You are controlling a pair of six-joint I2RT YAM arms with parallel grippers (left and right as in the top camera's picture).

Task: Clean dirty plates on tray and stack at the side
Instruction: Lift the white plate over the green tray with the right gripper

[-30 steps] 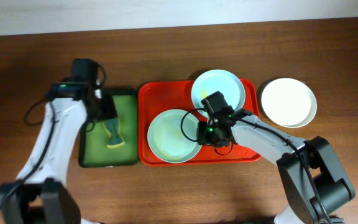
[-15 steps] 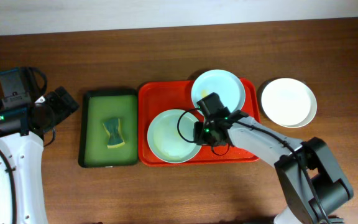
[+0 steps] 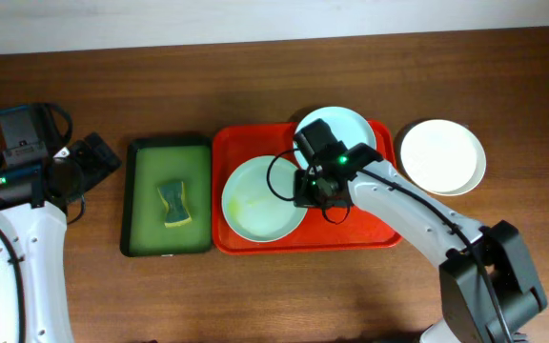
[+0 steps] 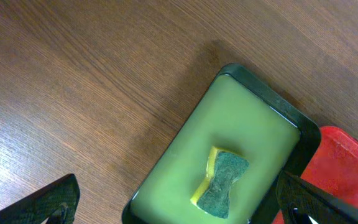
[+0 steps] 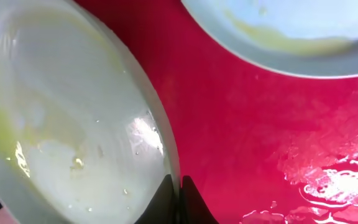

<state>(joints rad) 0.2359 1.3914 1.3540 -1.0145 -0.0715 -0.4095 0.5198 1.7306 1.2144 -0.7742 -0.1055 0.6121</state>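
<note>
Far left, the left gripper (image 3: 101, 157) hung over the bench (image 3: 255, 86), spread wide with nothing between its fingers, just off the left edge of the dark green tray (image 3: 165, 143). And in that green tray lay the sponge (image 3: 172, 205), yellow one side and green the other, alone in the middle. Next along, touching the green tray's right side, sat the red tray (image 3: 219, 191) with one mint plate on it and another held above it. The front mint plate (image 3: 255, 205) hung above the tray's left half, a faint yellow smear (image 3: 236, 202) on its left part. Right there at its right rim was the right gripper (image 3: 305, 188), pressed together and pinching that rim; the right wrist view showed the edge caught between the fingertips. The rear mint plate (image 3: 346, 133) sat at the tray's far right corner, yellow streak (image 5: 278, 38) on it, its edge over the tray's rim. Furthest right, the white plate (image 3: 443, 157) rested on the bench, beside the red tray
</note>
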